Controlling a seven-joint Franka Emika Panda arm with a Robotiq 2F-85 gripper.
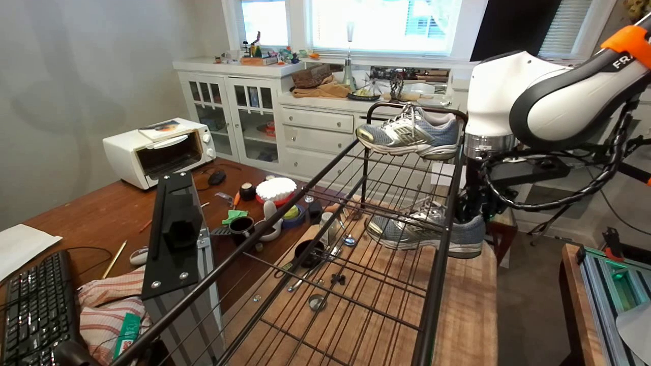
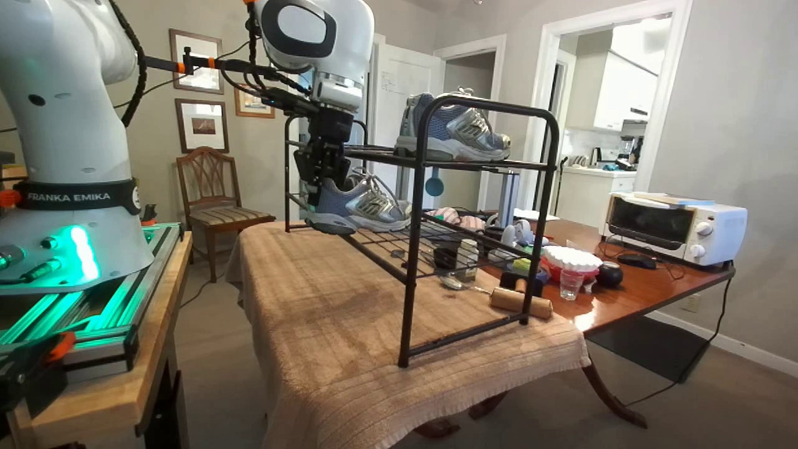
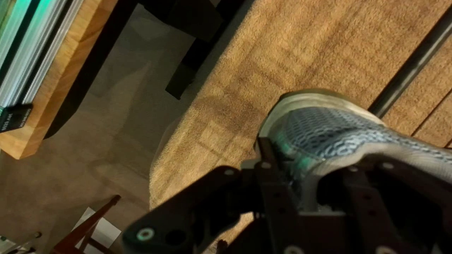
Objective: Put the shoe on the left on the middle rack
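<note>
The shoe point(image 2: 365, 207) has its toe over the middle rack point(image 2: 383, 264) and its heel jutting past that rack's edge; we see the fingers point(image 3: 272, 181) pinching the heel, but cannot tell whether the sole touches the rack.

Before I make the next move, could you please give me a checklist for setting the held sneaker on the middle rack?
1. Grip: ok; the gripper is closed on the heel of the lower sneaker.
2. Toe end over the middle rack: ok.
3. Heel over it too: not ok; in the wrist view it juts out past a black bar.
4. Sole resting on the middle rack: cannot tell.
5. Gripper free of the top tier: cannot tell; it appears close beside it.
6. Upper sneaker sitting on the top tier: ok.
</note>
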